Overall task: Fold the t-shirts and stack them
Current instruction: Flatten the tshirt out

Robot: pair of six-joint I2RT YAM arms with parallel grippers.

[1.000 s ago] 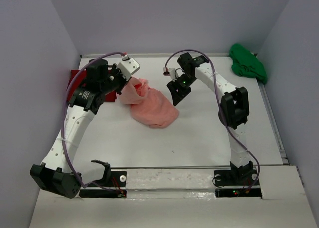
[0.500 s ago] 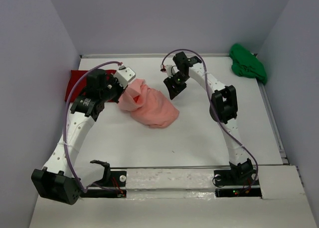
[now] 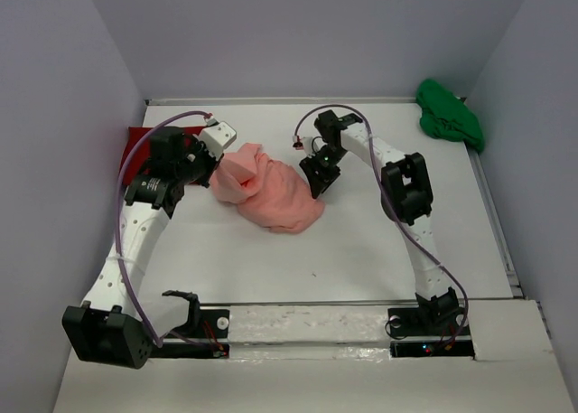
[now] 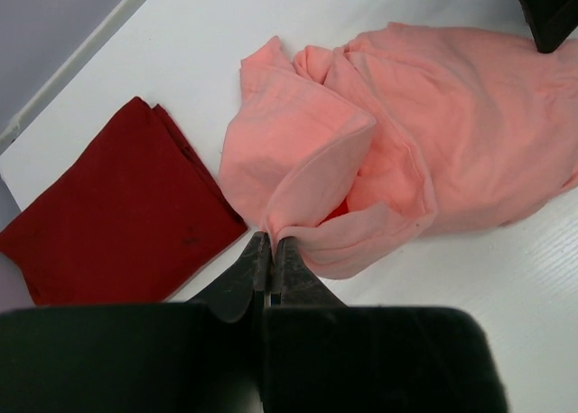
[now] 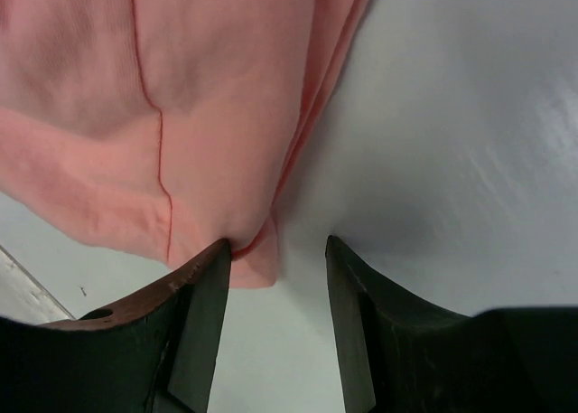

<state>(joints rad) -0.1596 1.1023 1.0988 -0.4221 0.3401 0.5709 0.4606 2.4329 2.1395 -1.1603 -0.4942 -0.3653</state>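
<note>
Since the earlier frames, the right gripper (image 3: 318,182) has travelled down to the right edge of the salmon-pink t-shirt (image 3: 275,198), and the left arm has drawn its hold slightly towards the far left.

Left gripper (image 4: 271,248): the jaws are closed on a pinched fold at the left end of the salmon-pink t-shirt. The cloth hangs down from the tips in loose folds.

Right gripper, wrist view (image 5: 275,261): the jaws stand partly apart with nothing clamped. One finger (image 5: 203,291) touches the hem corner of the salmon-pink t-shirt. The other finger (image 5: 352,291) is clear of the cloth, over bare table (image 3: 361,250). Only a small corner of the hem lies in the gap.

The salmon-pink t-shirt lies bunched at the middle of the table, towards the far side, between the two grippers. The deep red t-shirt (image 4: 108,223) lies folded flat at the far left edge, just beside the left gripper. The bright green t-shirt (image 3: 449,113) lies crumpled in the far right corner, well apart from both arms.
</note>
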